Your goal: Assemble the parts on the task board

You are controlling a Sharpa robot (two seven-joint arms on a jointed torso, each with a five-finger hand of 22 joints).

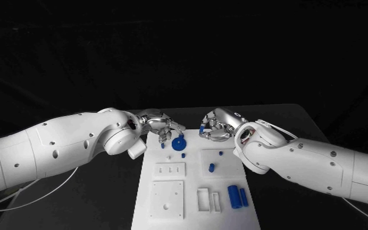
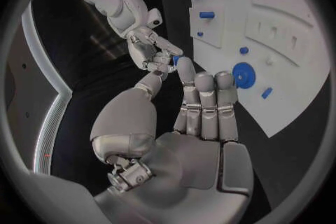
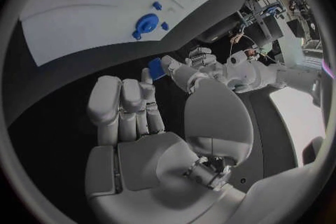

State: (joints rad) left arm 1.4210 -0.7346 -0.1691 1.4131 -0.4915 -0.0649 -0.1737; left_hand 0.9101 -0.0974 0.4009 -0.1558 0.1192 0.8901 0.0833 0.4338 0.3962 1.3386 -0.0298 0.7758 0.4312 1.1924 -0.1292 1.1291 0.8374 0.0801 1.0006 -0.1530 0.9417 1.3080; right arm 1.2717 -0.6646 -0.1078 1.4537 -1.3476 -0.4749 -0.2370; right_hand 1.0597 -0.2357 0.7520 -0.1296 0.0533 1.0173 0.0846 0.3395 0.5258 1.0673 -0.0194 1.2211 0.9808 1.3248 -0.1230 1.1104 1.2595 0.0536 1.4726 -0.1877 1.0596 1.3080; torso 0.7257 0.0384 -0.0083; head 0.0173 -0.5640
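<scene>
The white task board [image 1: 230, 174] lies mid-table between my two hands. A blue disc [image 1: 178, 144] sits near the board's far edge, with small blue pegs [image 1: 162, 146] beside it. My left hand [image 1: 159, 125] hovers just above and left of the disc, with fingers extended and nothing in them; the left wrist view shows the disc [image 2: 243, 74] past my fingertips [image 2: 205, 83]. My right hand [image 1: 218, 125] is raised over the board's far right corner and pinches a small blue part [image 3: 155, 67] between thumb and a finger. That part [image 2: 176, 60] is also seen in the left wrist view.
On the board, a blue peg [image 1: 211, 168] stands in a square block, and two blue cylinders [image 1: 237, 196] lie near the right edge. White recessed blocks [image 1: 168, 198] fill the board's near left. Black table surrounds the board.
</scene>
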